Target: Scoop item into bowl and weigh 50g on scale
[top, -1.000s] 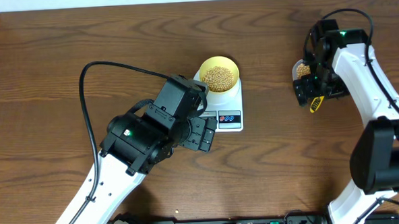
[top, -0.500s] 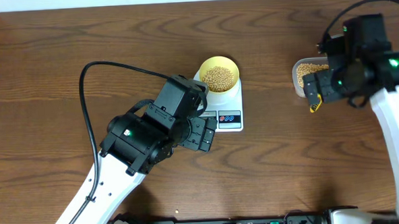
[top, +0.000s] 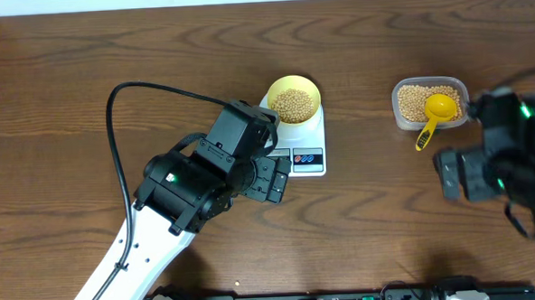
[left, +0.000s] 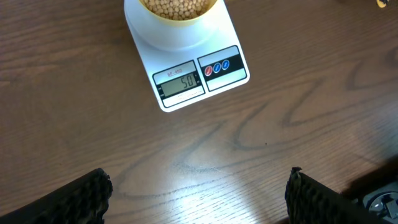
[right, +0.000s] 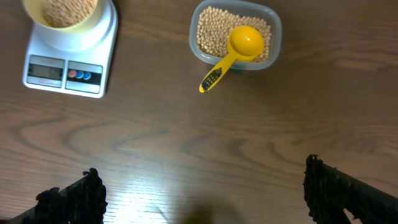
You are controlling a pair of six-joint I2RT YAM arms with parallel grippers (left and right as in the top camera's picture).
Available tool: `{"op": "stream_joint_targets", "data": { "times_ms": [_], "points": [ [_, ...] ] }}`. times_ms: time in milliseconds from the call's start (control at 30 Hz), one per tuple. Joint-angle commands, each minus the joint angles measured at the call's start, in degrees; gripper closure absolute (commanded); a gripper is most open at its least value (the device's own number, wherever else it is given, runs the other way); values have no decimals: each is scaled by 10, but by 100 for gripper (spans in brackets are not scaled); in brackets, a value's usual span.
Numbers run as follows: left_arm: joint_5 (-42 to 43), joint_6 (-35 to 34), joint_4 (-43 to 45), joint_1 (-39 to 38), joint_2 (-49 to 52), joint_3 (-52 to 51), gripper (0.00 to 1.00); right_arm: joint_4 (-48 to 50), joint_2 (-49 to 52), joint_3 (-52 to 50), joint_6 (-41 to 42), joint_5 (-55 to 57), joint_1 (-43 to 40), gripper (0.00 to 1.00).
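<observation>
Tan beans (top: 293, 104) fill the pale-yellow bowl (top: 283, 82), which sits on the far end of the white scale (left: 200, 78); its display reads 50. Well apart to the right, a clear tub (top: 397, 104) holds more beans and a yellow scoop (top: 439, 106). The left jaws hang wide apart and empty over the worktop (top: 66, 86), just near of the scale. The right jaws are also wide apart and empty, near of the tub.

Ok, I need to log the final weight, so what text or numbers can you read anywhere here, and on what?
"50" on the grey display of the white scale.
Small print above that display: too small to read.
Marks on the three coloured buttons: unreadable.
Dark marks at the handle end of the yellow scoop: too blurred to read.
Nothing else bears text.
</observation>
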Motion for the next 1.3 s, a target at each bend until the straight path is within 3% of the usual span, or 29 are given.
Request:
{"op": "stream_joint_targets", "data": {
  "times_ms": [0, 233, 567, 1267],
  "points": [
    [-3, 12, -2, 2, -7, 18, 8, 1, -51, -21, 27, 0, 2, 1],
    [-3, 12, -2, 2, -7, 18, 8, 77, -198, -156, 89, -1, 2, 1],
    [-3, 12, -2, 2, -7, 18, 9, 264, -365, -366, 91, 0, 2, 1],
    [-3, 12, -2, 2, -7, 18, 8, 717, -483, -727, 92, 46, 2, 1]
  ]
}}
